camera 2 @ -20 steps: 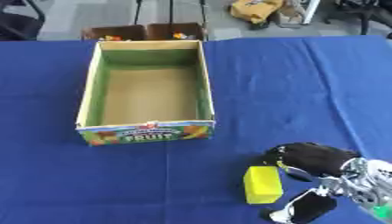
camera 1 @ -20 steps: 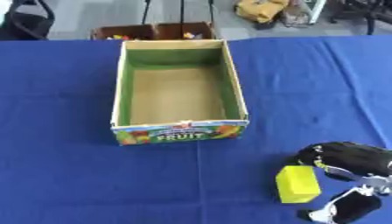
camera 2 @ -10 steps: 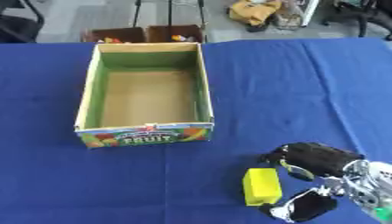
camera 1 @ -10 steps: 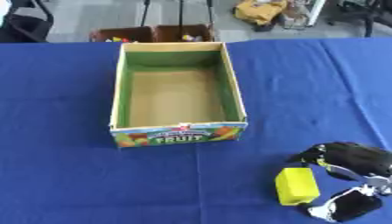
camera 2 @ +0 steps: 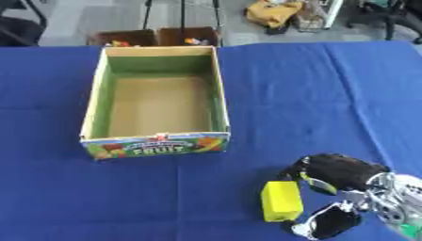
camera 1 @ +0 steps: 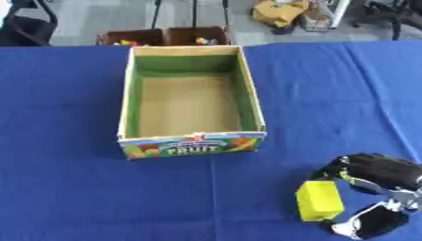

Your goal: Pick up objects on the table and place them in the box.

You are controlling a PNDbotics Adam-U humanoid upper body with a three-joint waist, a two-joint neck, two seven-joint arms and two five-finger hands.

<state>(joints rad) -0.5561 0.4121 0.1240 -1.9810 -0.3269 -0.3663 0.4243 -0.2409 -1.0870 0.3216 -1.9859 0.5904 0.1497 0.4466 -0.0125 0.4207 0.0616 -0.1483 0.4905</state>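
Blue tablecloth [camera 1: 74, 188] covers whole work surface, lightly creased. Beyond cloth's far edge: two brown crates [camera 1: 165, 36] side by side w/ small coloured items inside; yellow bag [camera 1: 279, 11] on floor; dark chair legs at far corners.

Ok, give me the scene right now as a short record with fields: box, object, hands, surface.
box: open cardboard fruit box, upright on the table, nothing visible inside
object: yellow block lying on the cloth, right of and nearer than the box, apart from it
right hand: right hand at the lower right, fingers curled beside the block's right side, thumb below it; block not lifted
left hand: not in view
surface: blue tablecloth
task state: block not yet in the box
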